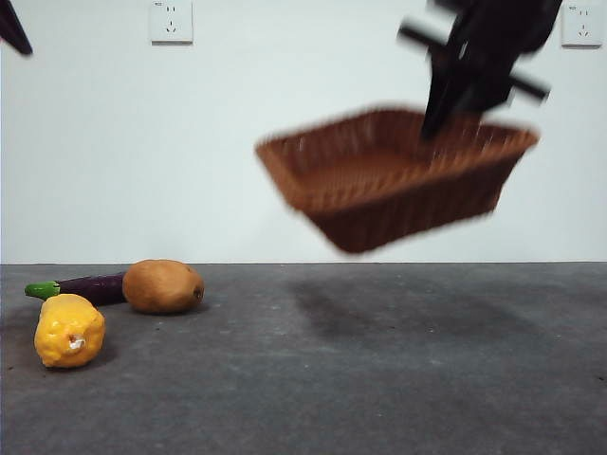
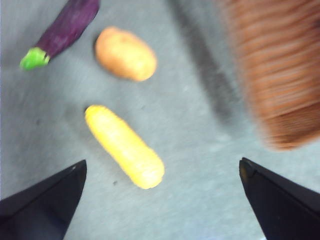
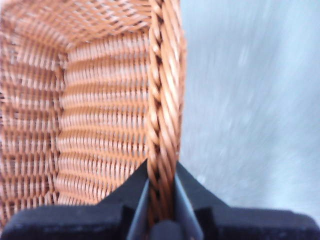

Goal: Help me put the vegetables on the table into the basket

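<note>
My right gripper (image 1: 438, 112) (image 3: 161, 192) is shut on the braided rim of the brown wicker basket (image 1: 394, 175) (image 3: 90, 110) and holds it tilted in the air, well above the table (image 1: 379, 370) at the right. The basket is empty and blurred. The yellow corn cob, the tan potato (image 1: 163, 285) (image 2: 125, 54) and the purple eggplant (image 1: 85, 287) (image 2: 65, 30) lie on the table at the left. My left gripper (image 2: 160, 175) is open and empty above the vegetables, with the basket (image 2: 280, 70) off to one side.
A white wall with two sockets (image 1: 172, 21) stands behind the table. The basket's shadow (image 1: 351, 308) falls on the table's middle. A black arm tip (image 1: 13, 27) shows at the top left corner.
</note>
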Robot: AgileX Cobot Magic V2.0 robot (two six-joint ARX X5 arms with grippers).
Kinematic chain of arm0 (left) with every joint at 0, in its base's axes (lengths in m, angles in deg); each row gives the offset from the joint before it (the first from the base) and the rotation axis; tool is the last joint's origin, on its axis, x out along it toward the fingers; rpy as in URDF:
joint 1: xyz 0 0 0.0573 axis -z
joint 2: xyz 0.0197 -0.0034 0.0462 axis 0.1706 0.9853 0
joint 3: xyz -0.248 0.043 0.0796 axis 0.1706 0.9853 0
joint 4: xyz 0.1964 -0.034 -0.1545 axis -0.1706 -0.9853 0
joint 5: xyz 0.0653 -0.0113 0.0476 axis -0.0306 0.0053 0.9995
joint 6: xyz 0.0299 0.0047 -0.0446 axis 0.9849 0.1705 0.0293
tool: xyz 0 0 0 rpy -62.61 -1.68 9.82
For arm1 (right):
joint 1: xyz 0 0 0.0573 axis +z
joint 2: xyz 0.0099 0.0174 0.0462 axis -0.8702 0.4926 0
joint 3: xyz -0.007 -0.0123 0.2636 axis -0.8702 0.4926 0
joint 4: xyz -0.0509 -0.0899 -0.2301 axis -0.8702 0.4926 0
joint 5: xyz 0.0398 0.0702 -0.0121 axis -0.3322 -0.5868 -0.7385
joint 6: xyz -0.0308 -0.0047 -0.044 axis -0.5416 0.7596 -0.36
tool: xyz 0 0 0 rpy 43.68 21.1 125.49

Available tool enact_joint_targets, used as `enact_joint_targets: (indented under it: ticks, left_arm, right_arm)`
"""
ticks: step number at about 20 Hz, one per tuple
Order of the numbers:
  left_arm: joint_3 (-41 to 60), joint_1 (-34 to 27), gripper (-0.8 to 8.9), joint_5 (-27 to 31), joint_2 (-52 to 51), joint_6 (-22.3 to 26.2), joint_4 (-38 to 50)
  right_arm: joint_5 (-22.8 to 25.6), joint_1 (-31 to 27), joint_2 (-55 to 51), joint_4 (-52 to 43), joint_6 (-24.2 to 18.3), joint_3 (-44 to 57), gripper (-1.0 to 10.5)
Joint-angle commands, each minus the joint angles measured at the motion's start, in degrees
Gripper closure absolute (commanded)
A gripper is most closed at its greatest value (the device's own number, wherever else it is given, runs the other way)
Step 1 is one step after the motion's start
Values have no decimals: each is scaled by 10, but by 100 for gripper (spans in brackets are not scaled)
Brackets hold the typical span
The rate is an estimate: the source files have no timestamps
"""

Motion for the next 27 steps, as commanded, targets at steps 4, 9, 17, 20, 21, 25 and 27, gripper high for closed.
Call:
enact_joint_targets:
  ticks: [4, 9, 17, 20, 21, 25, 27]
  left_arm:
    - [-2, 66, 157, 75, 101, -61, 52]
    - [-2, 124, 157, 146, 208, -116, 82]
    - [-2, 175, 158, 179, 305, -209, 134]
    - [-3, 178, 158, 184, 323, -228, 134]
    - [-3, 178, 158, 188, 329, -233, 134]
    - [-4, 178, 158, 198, 350, -241, 132]
    - [-4, 178, 159, 200, 359, -246, 133]
  right_arm:
    - [-4, 1, -128, 47, -35, 0, 958]
    - [-5, 1, -176, 96, -52, 0, 958]
    - [-41, 1, -181, 128, -68, 0, 958]
    - [-42, 1, -181, 135, -77, 0, 958]
    - [-42, 1, -181, 137, -79, 0, 958]
    - [-67, 1, -181, 136, -79, 0, 958]
    - [-67, 1, -181, 135, -79, 0, 958]
